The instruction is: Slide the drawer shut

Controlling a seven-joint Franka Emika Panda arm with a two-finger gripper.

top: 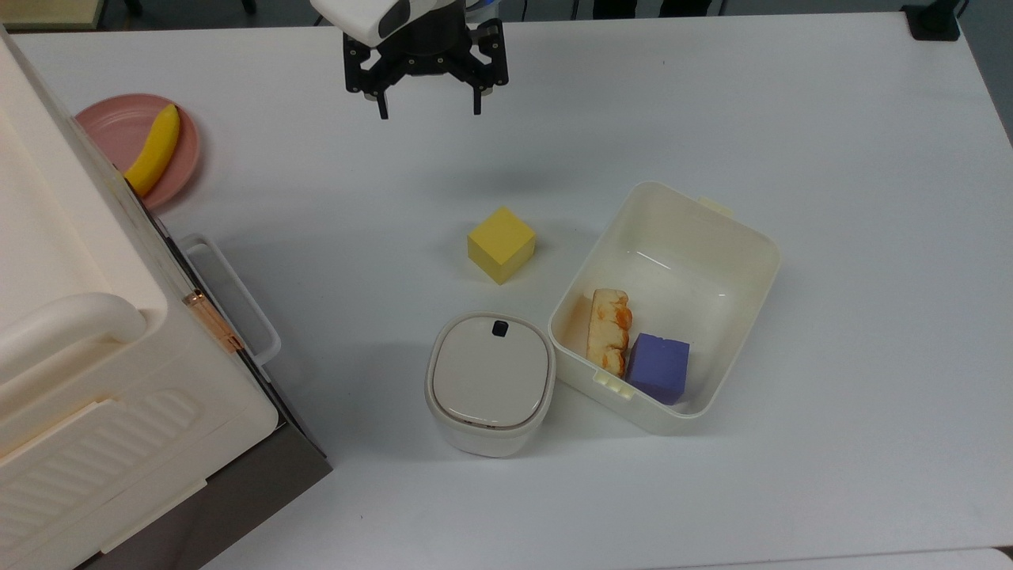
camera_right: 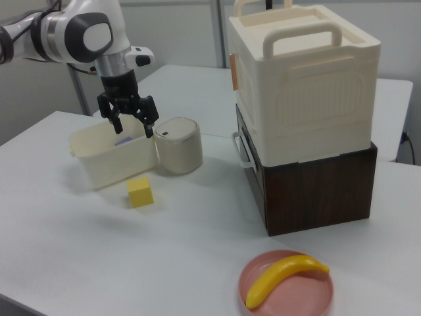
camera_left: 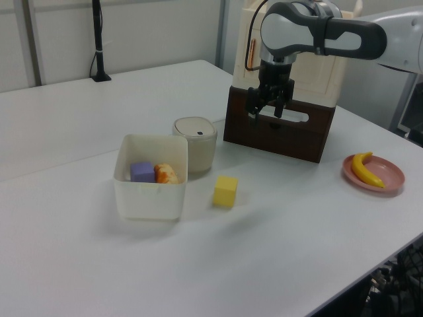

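Note:
The drawer (camera_left: 305, 129) has a dark brown front and a white loop handle (top: 234, 294). It sits in the dark cabinet under a big cream box, and its front looks level with the cabinet face (camera_right: 252, 172). My gripper (top: 430, 113) hangs open and empty above the table, far from the handle, at the top view's upper middle. In the left view my gripper (camera_left: 264, 116) overlaps the cabinet front. A yellow cube (top: 501, 244) rests on the table below it in the top view.
A cream open bin (top: 716, 215) holds a purple block (top: 658, 367) and a bread piece (top: 609, 328). A lidded cream container (top: 489, 382) stands beside it. A pink plate (top: 111, 127) with a banana (top: 154, 150) lies near the cabinet. The cream box (camera_right: 302, 79) tops the cabinet.

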